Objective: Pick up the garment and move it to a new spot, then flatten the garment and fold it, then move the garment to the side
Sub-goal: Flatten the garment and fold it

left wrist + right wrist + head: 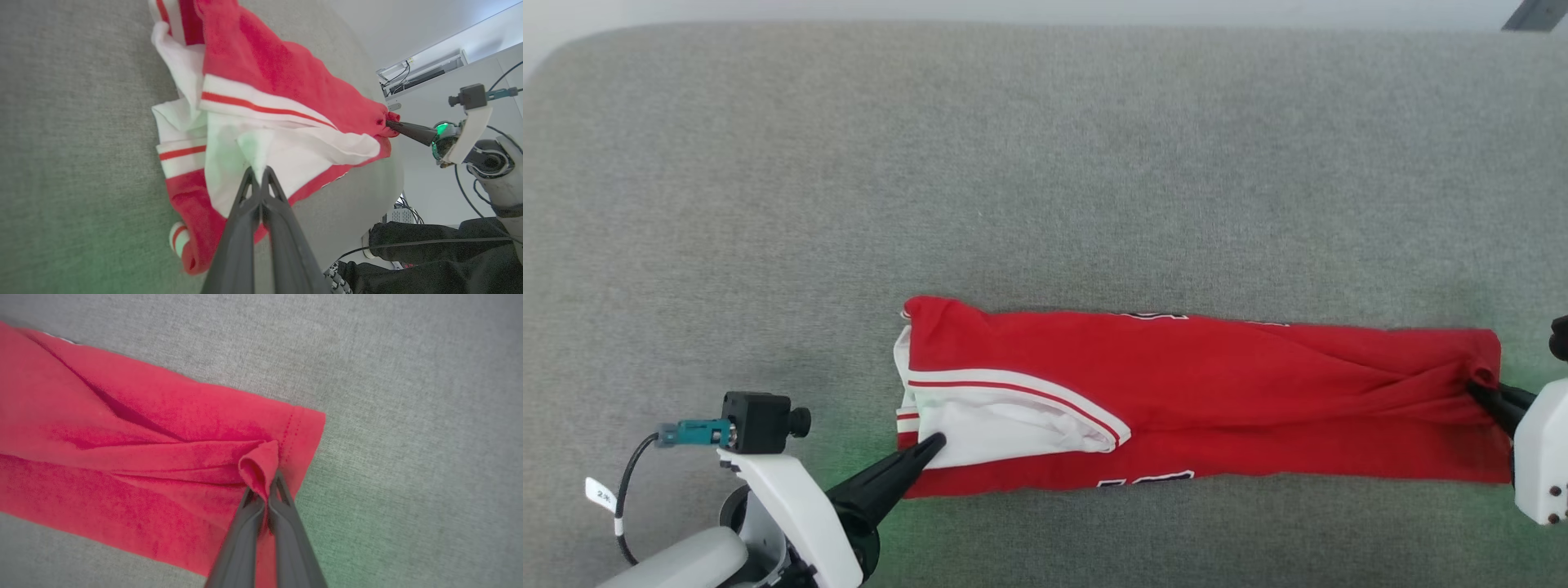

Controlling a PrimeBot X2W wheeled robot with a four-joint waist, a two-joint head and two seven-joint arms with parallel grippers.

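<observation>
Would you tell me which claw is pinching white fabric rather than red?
The left claw: it pinches the white sleeve of the garment, whereas the right claw holds a red fold at the hem.

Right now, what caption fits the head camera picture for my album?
Left gripper and right gripper pinch opposite ends of the folded red shirt on a grey surface.

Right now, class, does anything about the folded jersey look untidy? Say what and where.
Yes. The garment lies as a long strip, but its white sleeve bunches crookedly at the left hand, and diagonal creases gather where the right hand pinches the hem.
</observation>
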